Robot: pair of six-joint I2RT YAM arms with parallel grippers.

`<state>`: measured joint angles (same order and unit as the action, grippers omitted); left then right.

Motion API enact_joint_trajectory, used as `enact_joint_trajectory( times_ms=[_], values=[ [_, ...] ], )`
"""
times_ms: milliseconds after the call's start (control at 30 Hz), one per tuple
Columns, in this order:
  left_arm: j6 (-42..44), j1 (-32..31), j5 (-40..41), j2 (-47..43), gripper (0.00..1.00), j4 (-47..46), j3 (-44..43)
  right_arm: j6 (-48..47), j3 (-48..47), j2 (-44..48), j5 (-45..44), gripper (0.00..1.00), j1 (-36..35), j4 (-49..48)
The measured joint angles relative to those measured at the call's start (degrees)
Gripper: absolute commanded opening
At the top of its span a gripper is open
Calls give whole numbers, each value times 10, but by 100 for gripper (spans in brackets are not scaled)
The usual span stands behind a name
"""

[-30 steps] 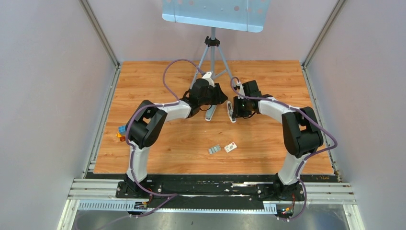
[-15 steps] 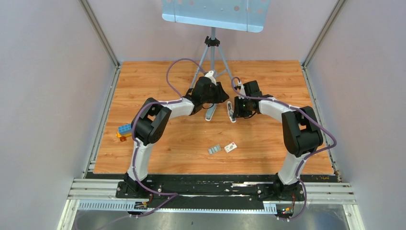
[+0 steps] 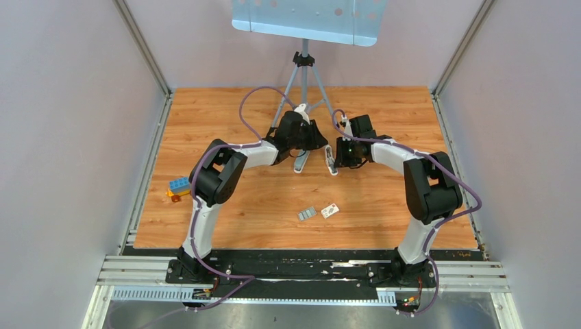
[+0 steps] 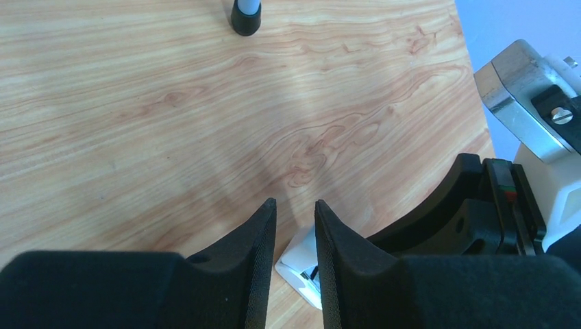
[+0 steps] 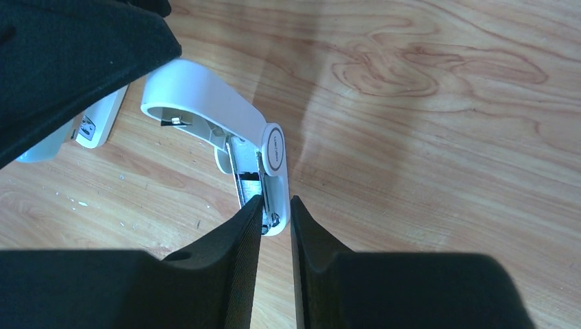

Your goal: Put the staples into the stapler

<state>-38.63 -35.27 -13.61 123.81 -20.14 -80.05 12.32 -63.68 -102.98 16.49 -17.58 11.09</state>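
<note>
The stapler (image 3: 331,162) lies swung open on the wooden table, its lid raised on its hinge over its base. In the right wrist view its metal channel (image 5: 248,175) faces up. My right gripper (image 5: 275,200) is shut on the near end of its base. A second stapler (image 3: 299,163) sits under my left gripper (image 3: 301,151). In the left wrist view my left gripper (image 4: 294,204) stands narrowly open over the white end (image 4: 299,256), with a gap showing beside the left finger. The staples (image 3: 306,214) lie loose on the table nearer the arm bases.
A small white carton (image 3: 330,211) lies just right of the staples. A tripod (image 3: 303,75) stands behind the grippers, one foot (image 4: 244,17) close ahead of the left gripper. Coloured blocks (image 3: 177,188) sit at the table's left edge. Walls close in both sides.
The left jaws have narrowed around the stapler's end. The left arm's elbow has shifted right, uncovering the coloured blocks. The right gripper has held still.
</note>
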Motion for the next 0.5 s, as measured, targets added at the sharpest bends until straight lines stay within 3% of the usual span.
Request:
enact_joint_trajectory(
  times_ms=[500],
  values=[
    [-41, 0, -64, -1, 27, -43, 18, 0, 0, -2, 0, 24, 0, -6]
  ],
)
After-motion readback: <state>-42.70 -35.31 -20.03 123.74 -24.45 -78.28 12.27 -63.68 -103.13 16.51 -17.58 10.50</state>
